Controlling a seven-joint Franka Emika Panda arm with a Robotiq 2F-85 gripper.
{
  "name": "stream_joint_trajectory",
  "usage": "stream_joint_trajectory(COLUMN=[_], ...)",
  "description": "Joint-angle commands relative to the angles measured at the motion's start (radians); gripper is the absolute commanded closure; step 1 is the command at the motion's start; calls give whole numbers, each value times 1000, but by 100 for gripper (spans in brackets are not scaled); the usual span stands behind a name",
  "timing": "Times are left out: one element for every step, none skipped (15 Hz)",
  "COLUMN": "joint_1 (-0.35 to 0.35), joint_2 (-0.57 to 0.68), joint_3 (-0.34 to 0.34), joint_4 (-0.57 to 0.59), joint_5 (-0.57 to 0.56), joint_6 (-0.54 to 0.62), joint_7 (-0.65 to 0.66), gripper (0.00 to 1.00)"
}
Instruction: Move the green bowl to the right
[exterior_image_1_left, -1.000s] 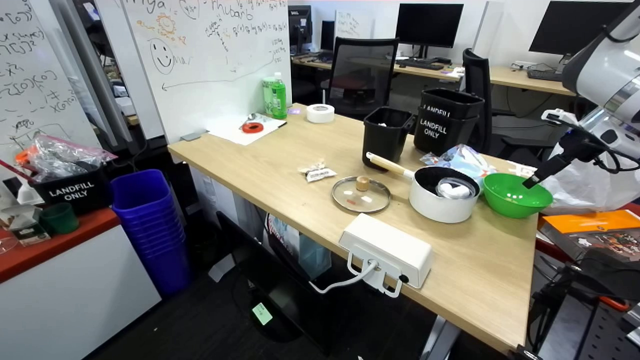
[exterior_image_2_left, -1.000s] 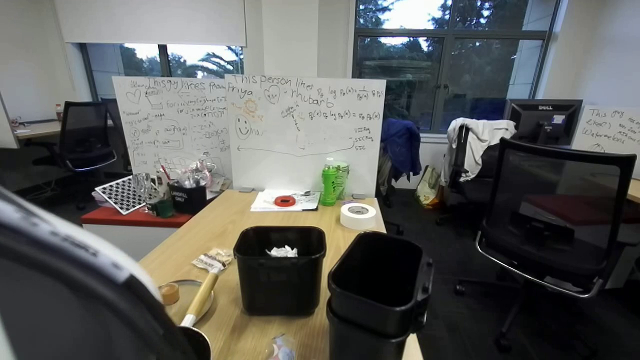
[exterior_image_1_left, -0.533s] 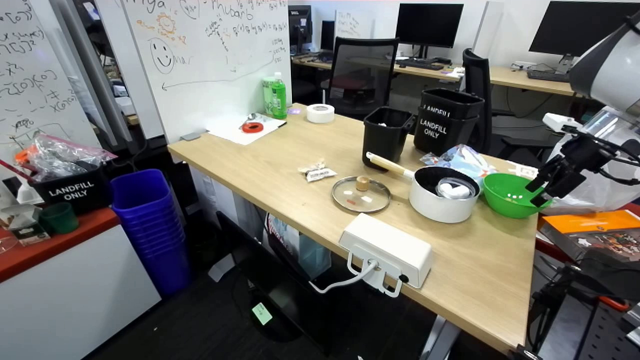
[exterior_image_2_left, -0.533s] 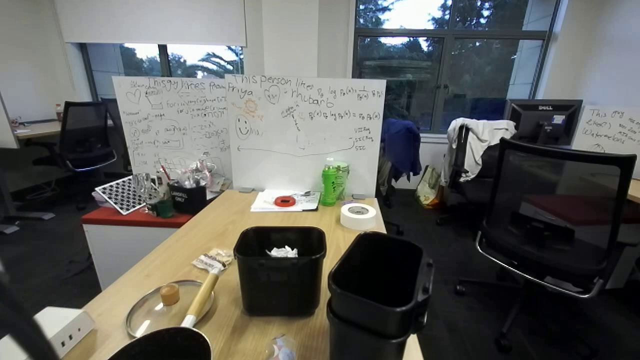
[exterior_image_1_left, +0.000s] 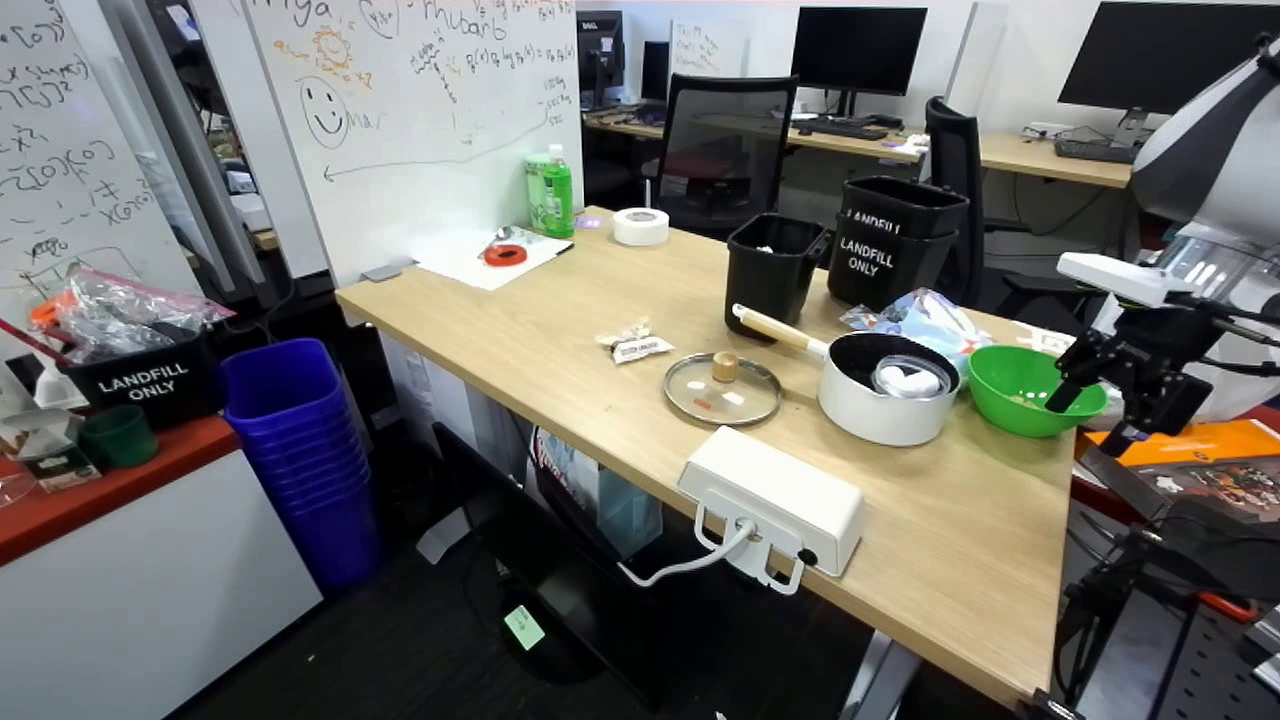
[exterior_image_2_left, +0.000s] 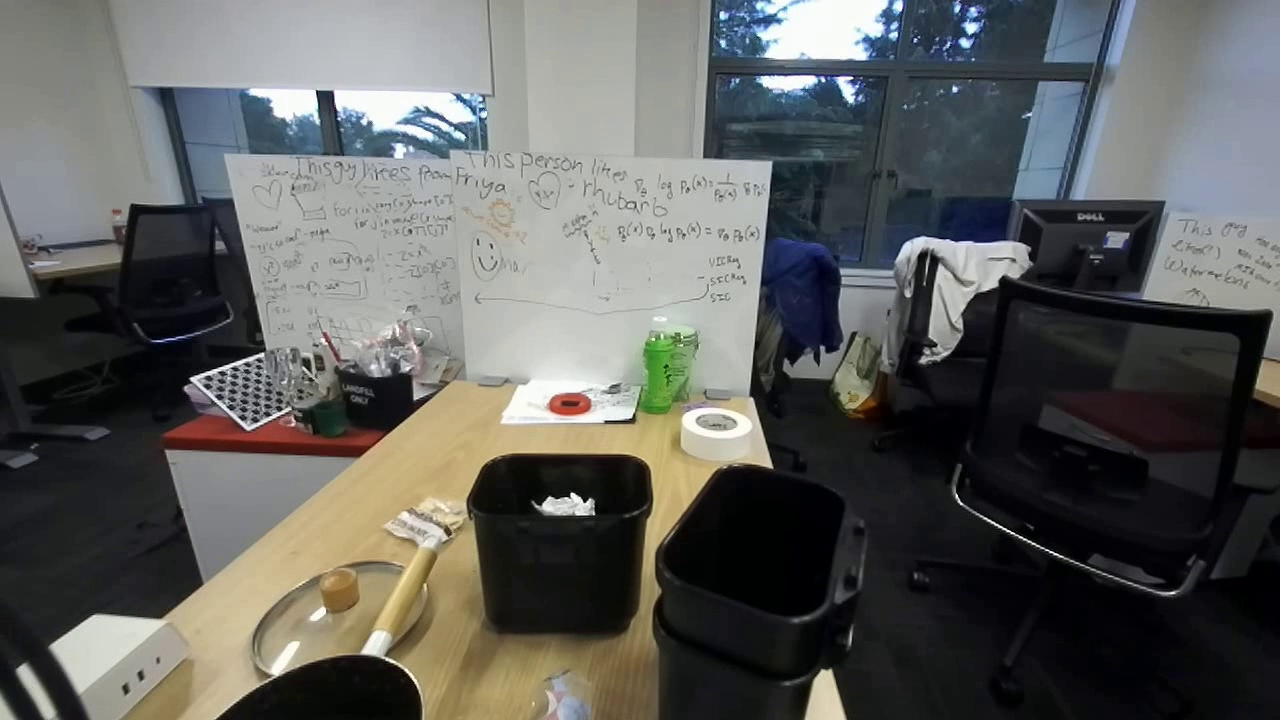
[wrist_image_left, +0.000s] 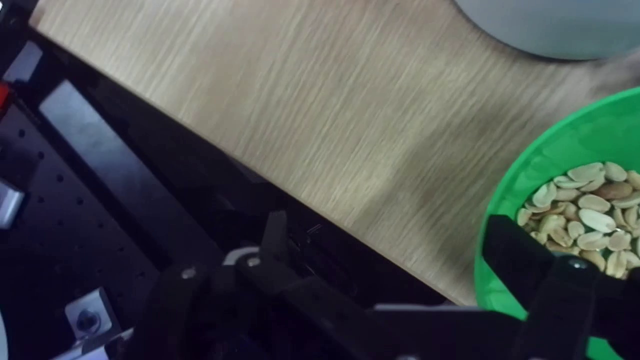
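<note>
Round green bowl (exterior_image_1_left: 1008, 412), oval peanuts (wrist_image_left: 597, 220) inside, on wood-grained desk (wrist_image_left: 280, 100); white pot (exterior_image_1_left: 880, 418) at bowl's nine o'clock in exterior view; end effector (wrist_image_left: 388, 227) spread wide.

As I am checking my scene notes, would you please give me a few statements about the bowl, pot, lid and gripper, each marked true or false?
1. The pot stands beside the bowl. True.
2. The lid covers the pot. False: it lies on the table.
3. The gripper is open. True.
4. The pot's handle points toward the bowl. False: it points away.
5. The bowl holds nuts. True.
</note>
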Motion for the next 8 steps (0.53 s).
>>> stream_joint_trajectory(joint_1=[-10,-10,-10,-10,-10,-10,-10,-10], joint_2=[-1,0,1,1,1,1,1,1], joint_3=[8,8,8,8,8,8,8,8], joint_4=[0,0,0,1,1,1,2,2], joint_5=[-36,-50,-55,-58,-59,-59,-59,-59], joint_6=[-11,-16,-20,-20,-21,-21,-21,-21], joint_7=[3,3,3,2,1,1,0,0], gripper=[0,0,0,0,0,0,0,0])
